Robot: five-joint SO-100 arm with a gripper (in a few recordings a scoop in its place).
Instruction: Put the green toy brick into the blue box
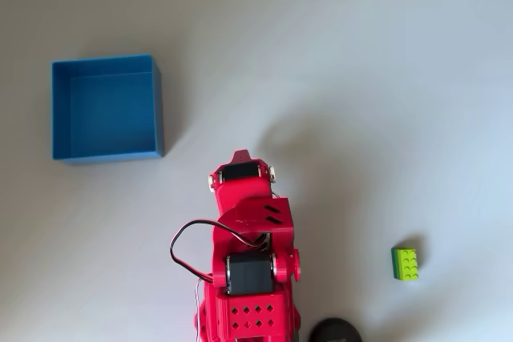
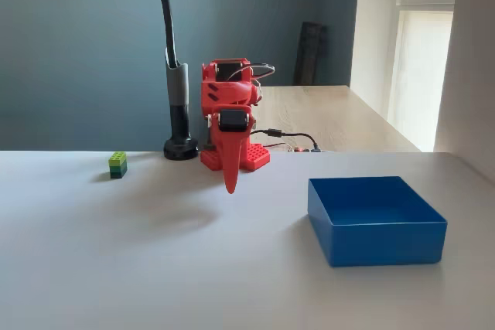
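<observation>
Overhead view: green toy brick (image 1: 405, 263) on table (image 1: 361, 78), long axis up-down, studs up, well right of the arm; blue box (image 1: 107, 108) upper left. Fixed view: gripper (image 2: 230, 183) points down, jaws together, brick (image 2: 117, 164) well left, box (image 2: 374, 219) right.

Bare table (image 1: 345, 78) between green toy brick (image 1: 405, 263) and blue box (image 1: 107, 108)

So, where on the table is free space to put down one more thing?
Overhead, the wide white table above the red arm, right of the blue box, is bare. So is the patch between arm and green brick. It is crowded near the arm's base and the black stand.
</observation>
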